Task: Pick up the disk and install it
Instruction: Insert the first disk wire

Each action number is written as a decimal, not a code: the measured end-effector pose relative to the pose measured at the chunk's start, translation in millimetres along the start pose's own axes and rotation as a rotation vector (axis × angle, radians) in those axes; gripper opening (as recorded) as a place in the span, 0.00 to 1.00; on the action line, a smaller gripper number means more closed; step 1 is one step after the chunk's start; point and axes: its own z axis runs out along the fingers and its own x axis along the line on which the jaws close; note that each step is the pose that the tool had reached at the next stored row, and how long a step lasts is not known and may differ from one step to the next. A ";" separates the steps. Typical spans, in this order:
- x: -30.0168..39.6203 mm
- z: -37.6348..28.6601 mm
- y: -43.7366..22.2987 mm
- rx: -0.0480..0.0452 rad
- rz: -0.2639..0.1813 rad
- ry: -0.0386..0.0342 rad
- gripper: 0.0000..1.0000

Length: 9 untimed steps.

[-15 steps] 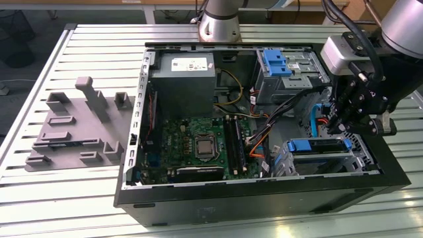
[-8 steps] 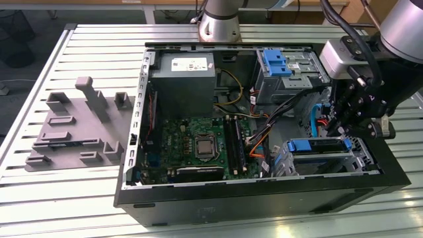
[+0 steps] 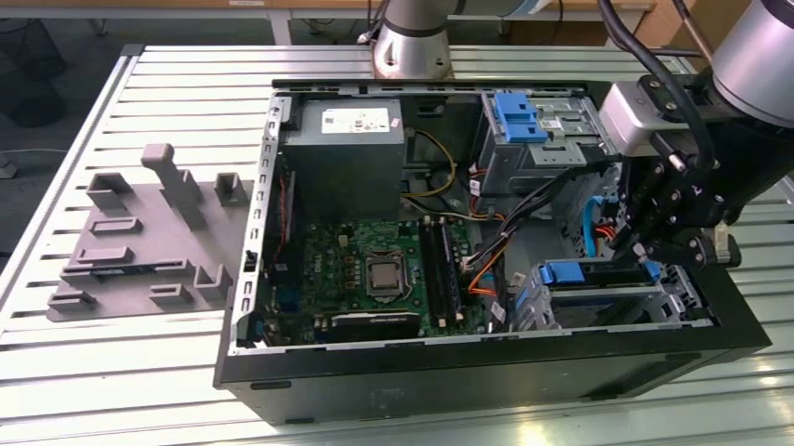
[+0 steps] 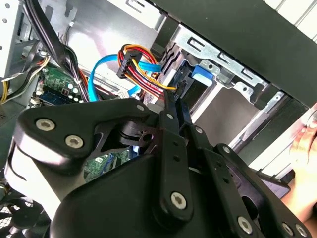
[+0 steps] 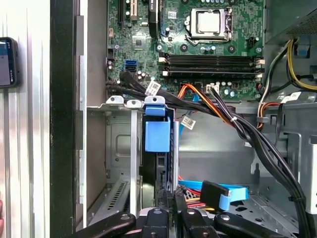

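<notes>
While gripper [image 3: 645, 243] pinches it, disk [image 5: 157, 136] stands on edge in cage [image 5: 121, 148].

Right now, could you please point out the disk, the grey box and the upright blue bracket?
disk [image 5: 157, 135]: first wrist view, blue rail end.
grey box [image 3: 348, 172]: exterior view, below its white sticker.
upright blue bracket [image 3: 515, 116]: exterior view, blue front.
</notes>
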 end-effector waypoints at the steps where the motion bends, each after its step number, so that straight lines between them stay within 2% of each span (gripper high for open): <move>1: 0.5 0.8 0.2 -0.0001 -0.002 0.0000 0.16; 9: 1.8 2.5 0.2 -0.0002 -0.004 0.0007 0.16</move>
